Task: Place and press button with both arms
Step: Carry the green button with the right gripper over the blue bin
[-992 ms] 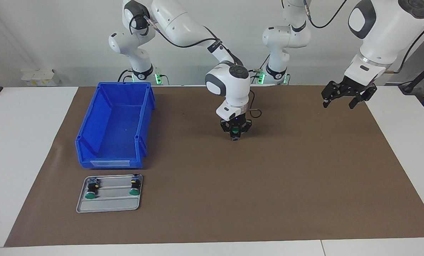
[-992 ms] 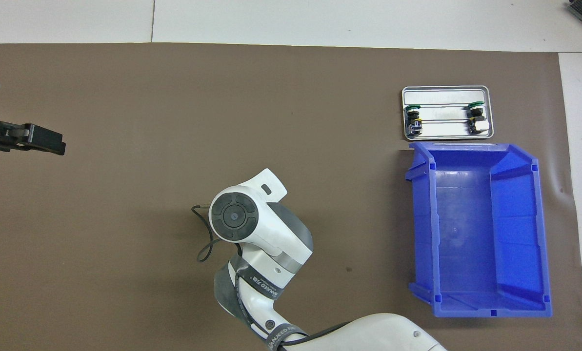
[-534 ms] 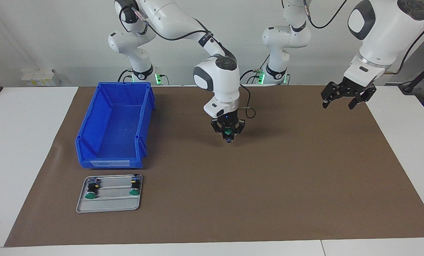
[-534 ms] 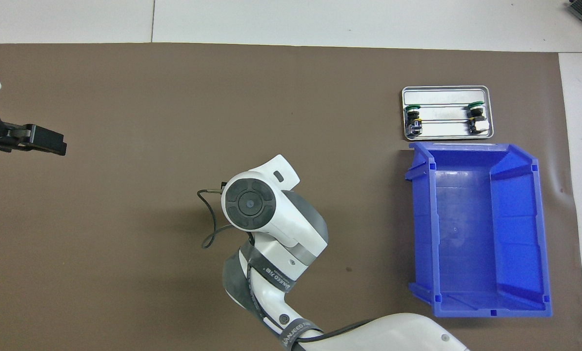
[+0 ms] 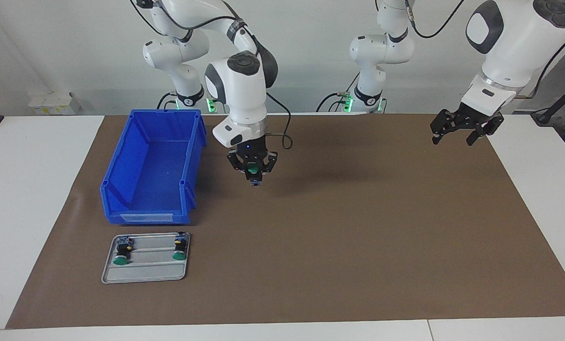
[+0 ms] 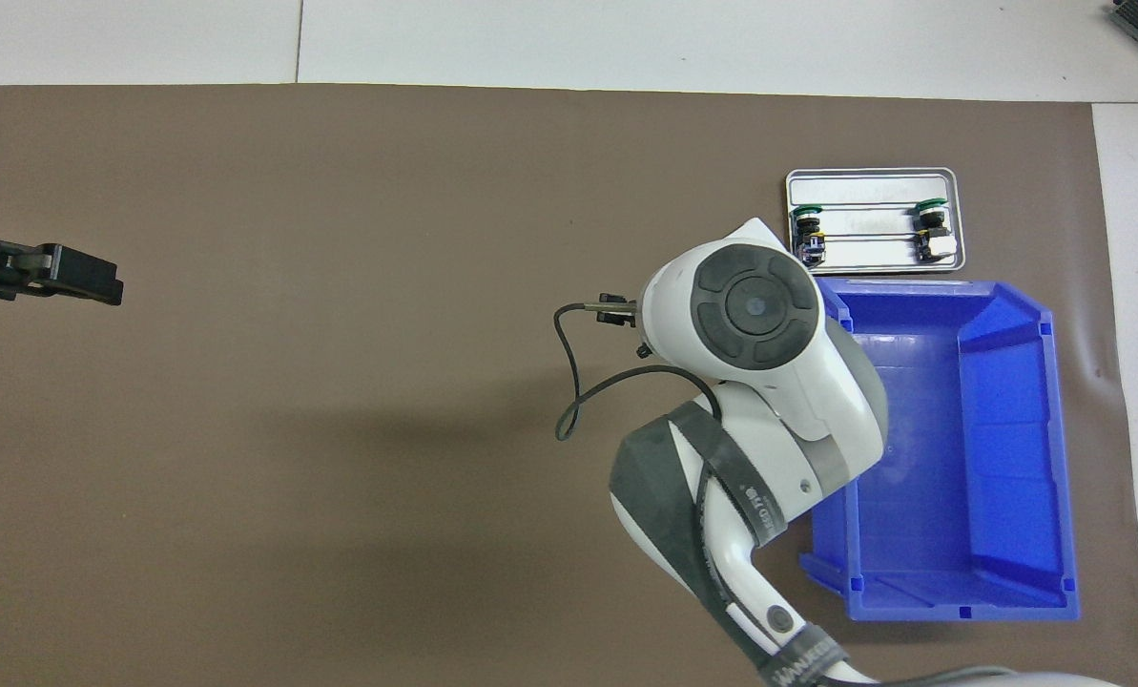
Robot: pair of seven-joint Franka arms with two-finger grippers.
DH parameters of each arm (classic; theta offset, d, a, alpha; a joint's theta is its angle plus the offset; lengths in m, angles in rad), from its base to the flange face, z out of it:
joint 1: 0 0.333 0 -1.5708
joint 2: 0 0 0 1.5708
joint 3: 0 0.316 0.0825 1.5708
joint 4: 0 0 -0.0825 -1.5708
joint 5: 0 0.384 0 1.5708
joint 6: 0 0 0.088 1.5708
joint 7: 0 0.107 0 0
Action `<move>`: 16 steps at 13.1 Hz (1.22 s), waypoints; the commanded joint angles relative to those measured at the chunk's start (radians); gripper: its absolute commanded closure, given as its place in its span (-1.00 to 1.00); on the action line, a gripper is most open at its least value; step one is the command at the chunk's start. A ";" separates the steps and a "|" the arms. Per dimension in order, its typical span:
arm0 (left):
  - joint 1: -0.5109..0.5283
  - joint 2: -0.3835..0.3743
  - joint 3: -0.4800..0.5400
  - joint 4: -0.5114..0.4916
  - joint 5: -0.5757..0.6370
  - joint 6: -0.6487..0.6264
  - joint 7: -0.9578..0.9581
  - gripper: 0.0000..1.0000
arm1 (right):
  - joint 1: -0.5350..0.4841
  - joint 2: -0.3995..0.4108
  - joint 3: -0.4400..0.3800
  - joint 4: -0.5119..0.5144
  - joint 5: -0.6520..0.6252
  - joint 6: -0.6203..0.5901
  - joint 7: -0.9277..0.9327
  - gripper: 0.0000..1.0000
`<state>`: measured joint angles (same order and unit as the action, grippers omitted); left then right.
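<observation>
Nearest the robots, the left gripper (image 5: 466, 132) hangs in the air over the brown mat (image 5: 358, 237) at the left arm's end of the table, fingers spread apart and holding nothing; this arm waits. The overhead view shows only its dark hand and a bit of white arm at the picture's edge.

The right gripper (image 5: 253, 171) is raised over the mat just beside the blue bin (image 5: 152, 163), its fingers clamped on the button (image 5: 252, 170), whose green cap faces the facing camera. From overhead, the right arm's white wrist (image 6: 755, 315) hides the button and most of the gripper and overlaps the bin's corner.

Farther from the robots than the bin lies a grey tray (image 5: 142, 274) with two more green-capped buttons (image 5: 120, 253) (image 5: 179, 248) lying on their sides, well apart from each other.
</observation>
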<state>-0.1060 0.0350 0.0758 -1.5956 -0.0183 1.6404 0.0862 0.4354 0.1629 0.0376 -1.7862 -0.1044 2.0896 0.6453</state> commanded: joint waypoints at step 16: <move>0.011 -0.030 -0.008 -0.035 0.014 0.010 -0.002 -0.98 | -0.501 -0.027 0.010 -0.260 0.066 0.153 -1.053 1.00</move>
<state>-0.1053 0.0344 0.0758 -1.5963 -0.0183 1.6403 0.0862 -0.0426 0.1101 0.0344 -2.0417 -0.0596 2.2115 -0.3479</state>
